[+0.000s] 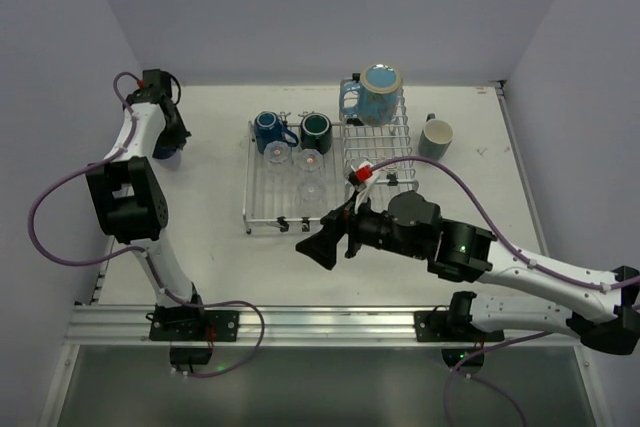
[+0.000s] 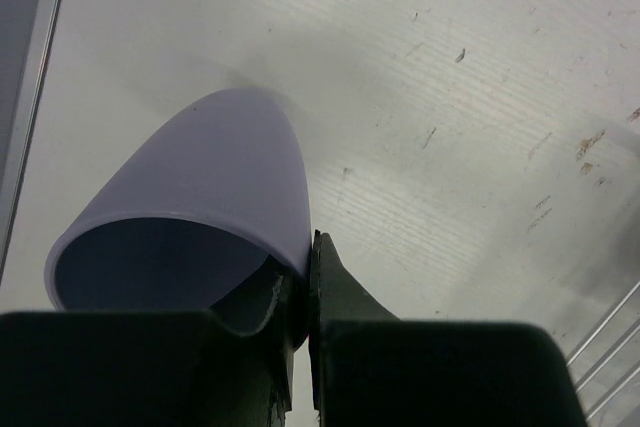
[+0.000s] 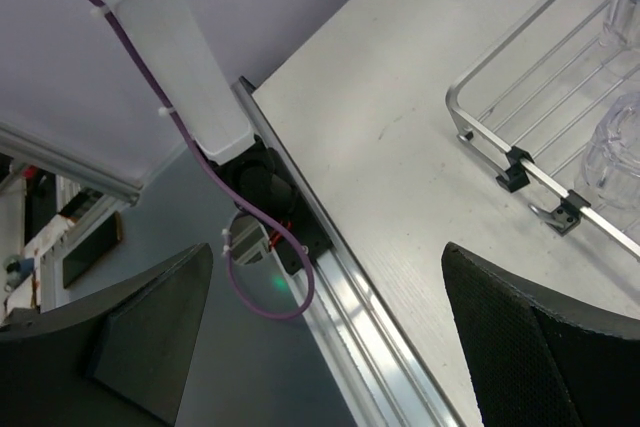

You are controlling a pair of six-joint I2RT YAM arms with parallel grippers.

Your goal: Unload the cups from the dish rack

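The silver wire dish rack (image 1: pixel 262 209) sits mid-table. On its flat part stand a blue mug (image 1: pixel 267 130), a dark green mug (image 1: pixel 316 130) and three clear glasses (image 1: pixel 309 160). A light-blue mug (image 1: pixel 379 93) stands on the raised tined part. A grey-green mug (image 1: pixel 436 137) stands on the table right of the rack. My left gripper (image 1: pixel 166 143) is at the far left, shut on the rim of the lavender tumbler (image 2: pixel 200 197), one finger inside and one outside (image 2: pixel 335 277). My right gripper (image 1: pixel 318 247) is open and empty, just off the rack's front edge (image 3: pixel 520 162).
The aluminium rail (image 1: pixel 300 322) runs along the table's near edge, with both arm bases on it. The left arm's base and purple cable (image 3: pixel 265 237) show in the right wrist view. Two glasses (image 3: pixel 620 147) stand near the rack's front corner. Walls close the back and sides.
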